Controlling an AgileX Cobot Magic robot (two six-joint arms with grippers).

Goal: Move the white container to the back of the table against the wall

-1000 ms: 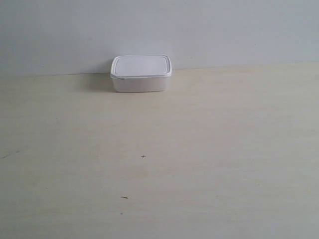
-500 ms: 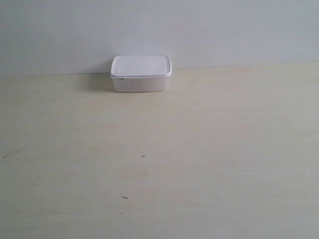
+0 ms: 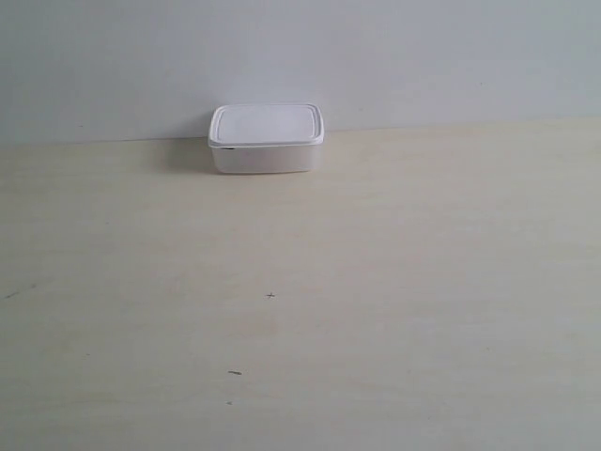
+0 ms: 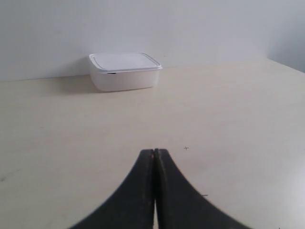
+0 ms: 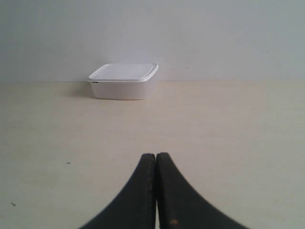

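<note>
Here, the white container [image 3: 267, 141] is found at the back of the table [image 3: 394, 282], set upright with its rear side up against the wall [image 3: 394, 56]; no gap is seen between box and wall in the exterior view, though actual contact cannot be told for certain. Its flat, rimmed lid [image 3: 267, 123] is seated squarely on top and is closed. A faint shadow [image 3: 186, 153] is cast on the tabletop just beside the box, toward the exterior view's left. Nearer the camera, well apart from the box, a tiny cross-shaped mark [image 3: 270, 295] and a short dark speck [image 3: 234, 373] are seen on the pale wood grain. The left gripper [image 4: 155, 151] is shown in the left wrist view well above the table, pointed toward the wall, with the container well ahead of it and nothing in contact with it. Its two black fingers [image 4: 136, 191] are pressed flat together, and nothing is held between them. The right gripper [image 5: 156, 155] is shown likewise in the right wrist view, well above the tabletop and facing the wall, with the container far in front. Its fingers [image 5: 136, 193] are also brought together along their length, and no object is gripped.
</note>
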